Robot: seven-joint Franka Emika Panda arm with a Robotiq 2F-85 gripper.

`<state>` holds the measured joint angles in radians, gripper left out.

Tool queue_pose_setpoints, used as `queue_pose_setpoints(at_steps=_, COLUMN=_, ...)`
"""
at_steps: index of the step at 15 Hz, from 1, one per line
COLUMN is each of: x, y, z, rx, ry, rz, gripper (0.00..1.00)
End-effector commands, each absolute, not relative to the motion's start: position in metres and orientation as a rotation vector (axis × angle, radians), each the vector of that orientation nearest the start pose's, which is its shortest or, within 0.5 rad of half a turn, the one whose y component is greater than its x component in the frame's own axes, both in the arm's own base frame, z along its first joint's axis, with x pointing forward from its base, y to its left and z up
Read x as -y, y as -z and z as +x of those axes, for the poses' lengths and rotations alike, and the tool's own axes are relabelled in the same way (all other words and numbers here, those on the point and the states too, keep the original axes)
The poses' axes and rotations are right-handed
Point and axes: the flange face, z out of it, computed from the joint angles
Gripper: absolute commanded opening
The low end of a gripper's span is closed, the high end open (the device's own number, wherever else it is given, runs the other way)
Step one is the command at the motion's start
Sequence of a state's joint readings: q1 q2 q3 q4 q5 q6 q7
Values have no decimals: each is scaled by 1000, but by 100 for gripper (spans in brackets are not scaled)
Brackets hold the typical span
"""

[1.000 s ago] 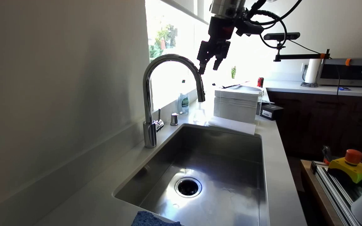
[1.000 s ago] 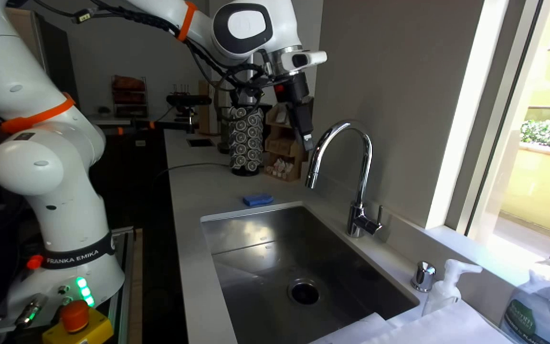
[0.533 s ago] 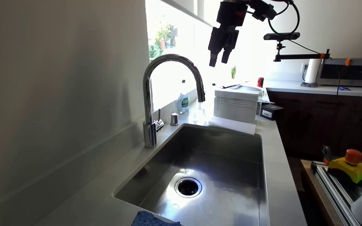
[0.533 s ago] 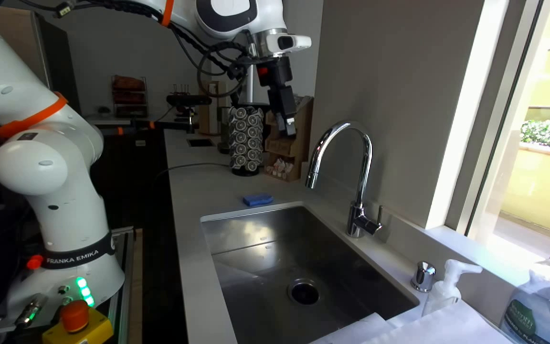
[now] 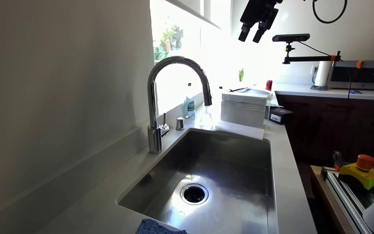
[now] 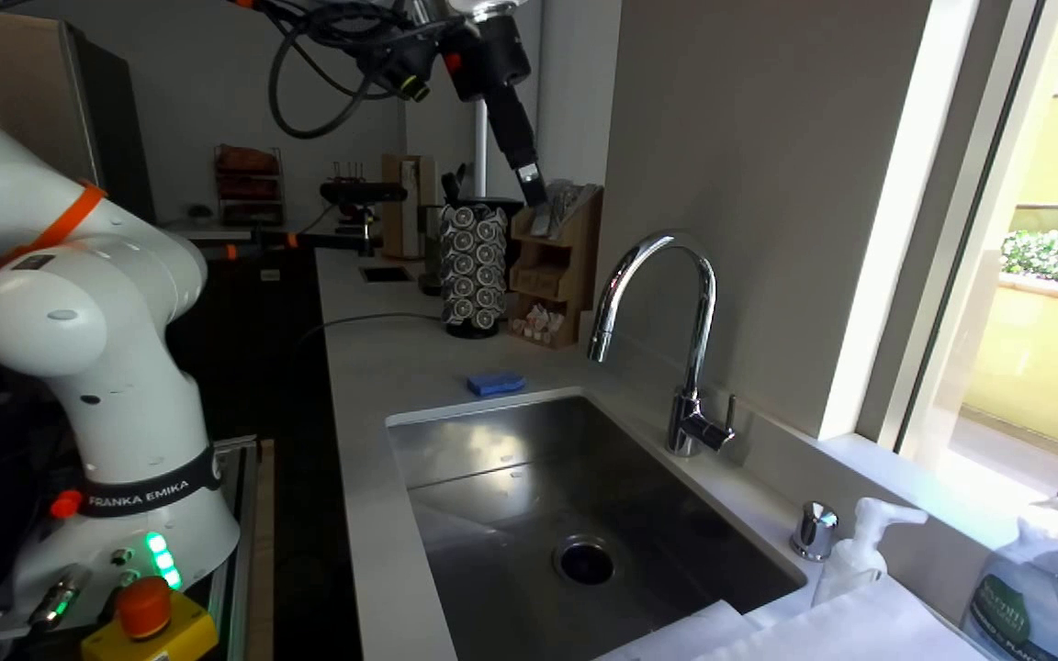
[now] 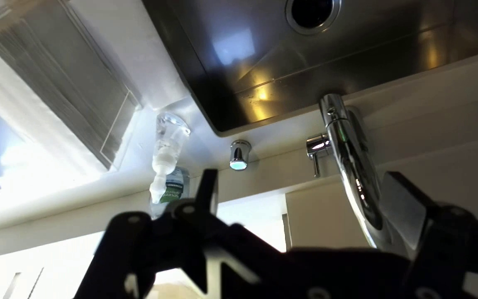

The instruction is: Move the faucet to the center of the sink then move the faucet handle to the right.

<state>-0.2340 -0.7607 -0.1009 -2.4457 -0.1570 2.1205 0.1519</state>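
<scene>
A chrome gooseneck faucet (image 5: 178, 59) stands upright at the sink's wall-side rim. It also shows in an exterior view (image 6: 703, 308) and the wrist view (image 7: 347, 160). Its spout arches out on the sink side. The small lever handle (image 5: 165, 126) at its base sticks up; it also shows in an exterior view (image 6: 714, 428) and the wrist view (image 7: 318, 145). The steel sink (image 5: 235, 162) has a round drain. My gripper (image 5: 250, 38) is open and empty, raised above the faucet and apart from it. In the wrist view its fingers (image 7: 303, 178) are wide apart, with the faucet farther off behind them.
A chrome cap (image 5: 180, 123), a pump bottle (image 6: 852, 555) and a dish soap bottle (image 5: 190, 106) stand along the wall side. A white stack (image 5: 243, 110) sits beyond the sink. A blue sponge (image 6: 496, 383) lies by the opposite rim. A pod rack (image 6: 474, 266) and wooden shelf (image 6: 552, 280) stand behind.
My gripper has moved up and away from the faucet spout, and its tilt has changed. The faucet, its handle and the other objects show no visible change.
</scene>
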Motion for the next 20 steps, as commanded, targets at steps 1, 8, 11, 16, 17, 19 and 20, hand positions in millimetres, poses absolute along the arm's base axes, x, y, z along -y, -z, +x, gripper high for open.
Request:
queue_pose_setpoints(at_steps=1, x=133, y=-599, z=332, rx=-665, ry=699, rz=-3108, gripper=100)
queue_pose_setpoints(at_steps=8, x=128, y=-592, z=344, rx=-576, ry=661, rz=-3121, gripper=100)
queue_pose_setpoints(at_steps=11, x=167, y=-588, z=342, rx=-545, ry=626, rz=-3123, gripper=100)
queue_pose_setpoints(at_steps=16, x=244, y=-578, z=330, rx=-250, ry=587, rz=-3105, gripper=100)
queue_pose_setpoints(at_steps=17, x=257, y=-575, z=331, rx=-194, ry=584, rz=-3100, gripper=100)
queue_pose_setpoints(at_steps=19, x=275, y=-568, z=335, rx=-48, ry=564, rz=-3088, gripper=100)
queue_pose_setpoints(at_steps=20, x=282, y=-565, z=339, rx=22, ry=554, rz=-3078, gripper=100)
